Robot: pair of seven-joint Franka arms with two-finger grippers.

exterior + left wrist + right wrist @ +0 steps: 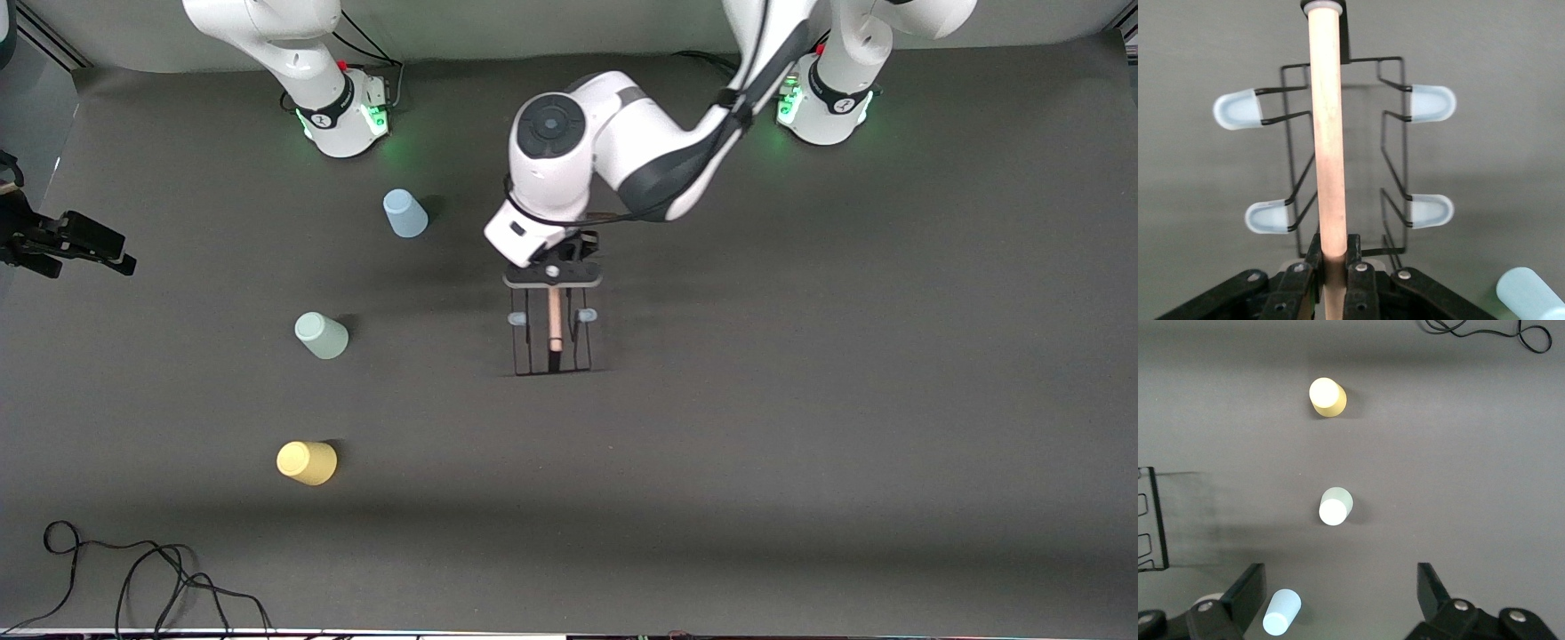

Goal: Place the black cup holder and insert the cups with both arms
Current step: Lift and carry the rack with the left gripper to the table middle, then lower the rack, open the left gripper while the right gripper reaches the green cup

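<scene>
Rack (552, 331) is being carried mid-table, left gripper (1335, 270) clamping its wooden handle (1326, 133), right gripper (1338, 590) waiting wide above three unplaced cups (320, 335) toward the right arm's end

Dark grey, plain table (800, 400). Black wire cup holder (551, 342) with light wooden rod handle (1327, 133) and pale bluish translucent peg tips (1237, 110). Toward the right arm's end from the holder: light blue cup (405, 213), pale green cup (322, 335), yellow cup (307, 462). Black left pincer (1333, 267), black right pincer (1338, 600). White arms with dark grey bands; bases lit green (813, 107).
</scene>
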